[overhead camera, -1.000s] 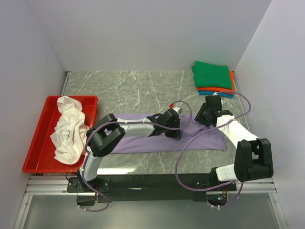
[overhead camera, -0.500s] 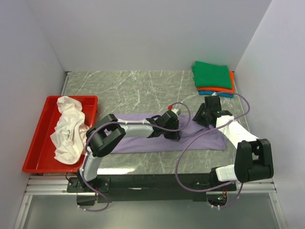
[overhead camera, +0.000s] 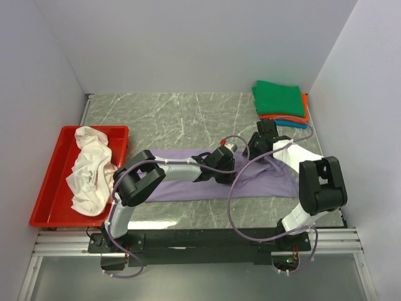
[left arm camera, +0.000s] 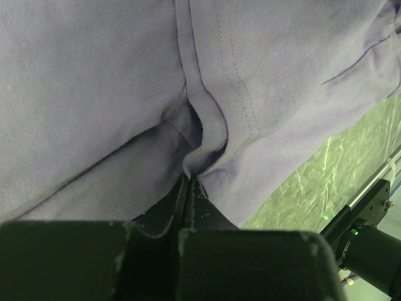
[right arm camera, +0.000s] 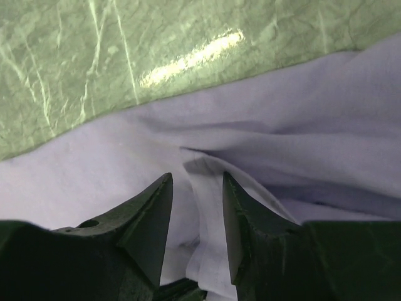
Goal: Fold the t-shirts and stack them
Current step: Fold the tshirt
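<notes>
A shallow red plastic tray (overhead camera: 50, 188) lies at the left of the overhead frame on a grey-green marbled table top (overhead camera: 175, 116), its long sides running from lower left up toward the middle left. The same veined, glossy surface fills the upper part of the right wrist picture (right arm camera: 94, 56) and a wedge at the lower right of the left wrist picture (left arm camera: 313, 182). Plain pale walls (overhead camera: 188, 44) close the table in at the back and both sides, and a silver metal rail (overhead camera: 62, 241) runs along its near edge at the bottom.
</notes>
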